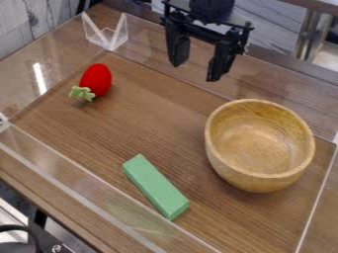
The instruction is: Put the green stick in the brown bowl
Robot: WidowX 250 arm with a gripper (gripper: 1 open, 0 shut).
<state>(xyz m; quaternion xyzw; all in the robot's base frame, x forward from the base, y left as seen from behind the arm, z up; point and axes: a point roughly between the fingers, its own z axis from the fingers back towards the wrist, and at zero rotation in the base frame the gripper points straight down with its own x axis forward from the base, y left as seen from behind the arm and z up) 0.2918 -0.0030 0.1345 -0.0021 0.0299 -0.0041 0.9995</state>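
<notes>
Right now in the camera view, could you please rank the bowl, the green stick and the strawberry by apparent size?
1. Bowl, clearly largest.
2. Green stick, though it lies nearest the camera, which flatters it.
3. Strawberry, smallest and farther back.

The end effector (199, 56) is all black: a boxy body with two long, straight, flat-sided fingers (175, 44).

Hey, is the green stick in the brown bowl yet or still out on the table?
Out. The green stick lies flat on the wooden table, left of the brown bowl, apart from it. The bowl's inside shows only bare wood.
</notes>
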